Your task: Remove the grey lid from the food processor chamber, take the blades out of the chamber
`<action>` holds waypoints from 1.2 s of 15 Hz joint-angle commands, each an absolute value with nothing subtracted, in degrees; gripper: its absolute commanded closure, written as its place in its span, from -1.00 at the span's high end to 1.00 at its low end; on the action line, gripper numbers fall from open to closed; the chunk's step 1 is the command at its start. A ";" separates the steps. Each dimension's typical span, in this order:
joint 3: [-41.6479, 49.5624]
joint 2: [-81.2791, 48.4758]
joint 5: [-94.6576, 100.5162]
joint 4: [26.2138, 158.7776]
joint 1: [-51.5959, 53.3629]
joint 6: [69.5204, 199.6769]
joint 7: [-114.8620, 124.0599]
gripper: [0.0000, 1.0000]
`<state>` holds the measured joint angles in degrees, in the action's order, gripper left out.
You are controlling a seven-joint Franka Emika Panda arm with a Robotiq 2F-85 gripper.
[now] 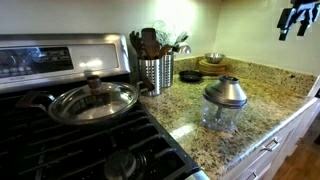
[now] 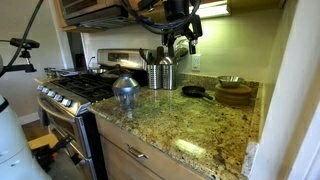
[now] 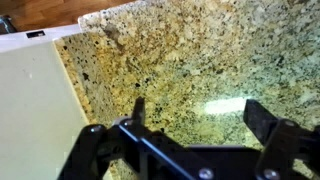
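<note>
Hanging high above the countertop, the end effector is spread wide. In the wrist view nothing sits between its fingers, only speckled granite below. Grey lid is seated on the food processor chamber, far below the end effector and off to one side, well apart from it in both exterior views. Blades can't be made out under the lid. Steel utensil holder stands almost straight under the end effector in an exterior view. Small black skillet lies low on the side opposite the chamber. Glass-lidded pan on the stove is farthest from the end effector.
</note>
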<state>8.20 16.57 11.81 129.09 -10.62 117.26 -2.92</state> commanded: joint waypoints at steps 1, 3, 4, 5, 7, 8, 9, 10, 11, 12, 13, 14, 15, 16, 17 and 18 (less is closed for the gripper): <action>8.50 16.55 11.89 128.97 -10.31 117.10 -2.88 1.00; 8.49 16.55 11.89 128.97 -10.31 117.10 -2.88 1.00; 8.50 16.55 11.89 128.97 -10.31 117.10 -2.88 1.00; 8.50 16.55 11.89 128.97 -10.31 117.10 -2.88 1.00; 8.31 16.77 12.18 129.33 -10.25 117.19 -2.74 1.00; 7.98 17.70 12.40 130.42 -9.91 117.47 -3.22 1.00; 7.73 18.17 12.54 130.99 -9.66 117.53 -3.45 1.00; 7.17 19.22 12.63 132.36 -9.09 117.79 -4.08 1.00; 6.81 19.61 12.37 133.07 -8.66 117.94 -4.46 1.00; 6.14 20.12 12.36 134.11 -7.86 117.90 -5.03 1.00; 5.66 20.27 12.21 134.64 -7.33 117.78 -5.36 1.00; 4.95 20.50 12.23 135.30 -6.66 117.66 -5.41 1.00; 4.40 20.74 12.27 135.90 -6.05 117.65 -5.49 1.00; 3.56 21.13 12.41 136.70 -5.25 117.84 -5.41 1.00; 2.86 21.59 12.22 137.54 -4.38 117.90 -5.63 1.00; 1.90 22.24 12.45 138.48 -3.46 118.08 -5.70 1.00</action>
<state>3.39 18.30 11.81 134.37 -5.65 117.26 -4.54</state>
